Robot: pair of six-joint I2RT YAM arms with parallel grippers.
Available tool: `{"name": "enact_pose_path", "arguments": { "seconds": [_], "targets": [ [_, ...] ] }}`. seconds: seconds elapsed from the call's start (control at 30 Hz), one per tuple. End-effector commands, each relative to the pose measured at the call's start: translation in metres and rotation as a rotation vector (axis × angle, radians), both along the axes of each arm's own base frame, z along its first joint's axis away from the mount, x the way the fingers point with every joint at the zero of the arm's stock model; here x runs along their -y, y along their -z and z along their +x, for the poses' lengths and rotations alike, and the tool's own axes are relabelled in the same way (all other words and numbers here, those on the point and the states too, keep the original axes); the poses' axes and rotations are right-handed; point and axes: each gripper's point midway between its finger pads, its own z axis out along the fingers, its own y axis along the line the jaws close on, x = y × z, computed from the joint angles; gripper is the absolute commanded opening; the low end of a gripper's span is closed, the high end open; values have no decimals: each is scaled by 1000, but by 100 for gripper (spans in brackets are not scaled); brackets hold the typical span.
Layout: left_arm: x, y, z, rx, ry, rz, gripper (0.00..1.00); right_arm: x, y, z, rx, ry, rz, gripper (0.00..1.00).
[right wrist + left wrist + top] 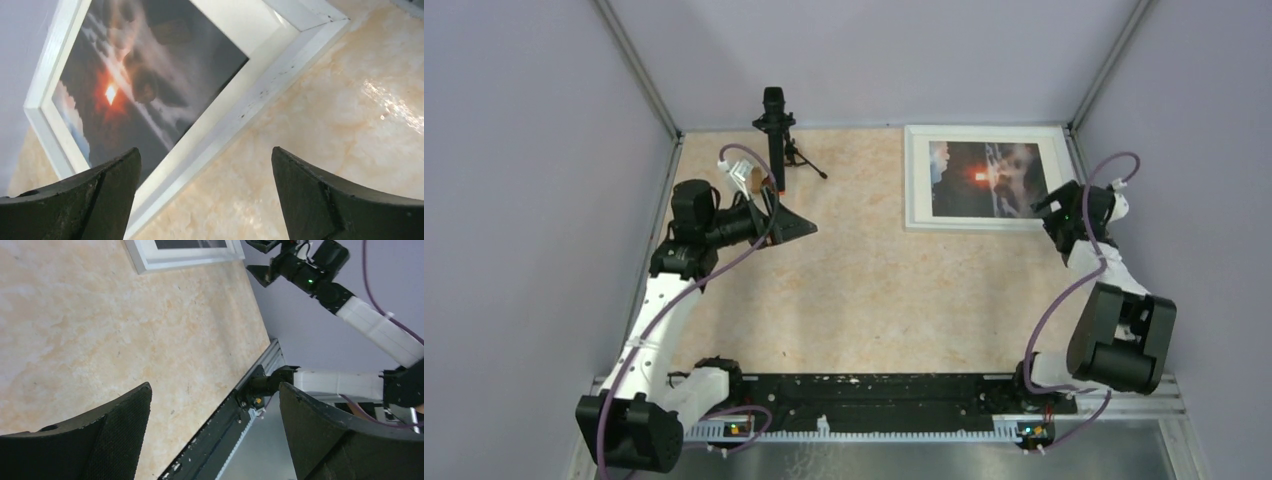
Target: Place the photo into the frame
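The photo (pixel 984 178), a dark seascape with an orange-red glow, lies flat inside the white frame (pixel 916 180) at the table's back right. My right gripper (pixel 1052 215) hovers over the frame's near right corner, open, with nothing between its fingers. In the right wrist view the photo (pixel 150 75) sits within the frame (pixel 240 120), and the right gripper (pixel 206 152) spans the frame's rail and bare table. My left gripper (pixel 799 225) hangs open and empty over the table's left middle. In the left wrist view the left gripper (pixel 215 387) stands apart from the frame (pixel 185 257).
A black microphone on a small tripod (pixel 774 130) stands at the back, just behind my left gripper. Purple walls close in the table on three sides. A black rail (pixel 874 395) runs along the near edge between the arm bases.
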Motion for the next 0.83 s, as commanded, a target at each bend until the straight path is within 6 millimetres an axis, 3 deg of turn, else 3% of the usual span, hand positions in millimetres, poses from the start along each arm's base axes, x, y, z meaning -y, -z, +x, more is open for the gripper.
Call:
{"name": "enact_pose_path", "arguments": {
  "seconds": [0.0,0.13,0.23,0.4,0.5,0.63,0.8],
  "targets": [
    [-5,-41,5,207,-15,81,99,-38,-43,-52,-259,-210,-243,99],
    [-4,-71,11,305,-50,147,99,-133,-113,-78,-125,-526,-299,99],
    [-10,-101,15,405,-109,190,99,-177,-171,-111,60,-685,-215,99],
    [-33,-174,14,619,-294,189,99,-176,-281,-173,353,-737,-264,99],
    [-48,-212,6,742,-401,178,99,-163,-320,-200,460,-700,-329,99],
    [-67,-244,-2,849,-518,178,99,-150,-343,-218,527,-659,-392,99],
    [-82,-266,-1,891,-622,168,99,-148,-351,-225,590,-652,-427,99]
  ]
}}
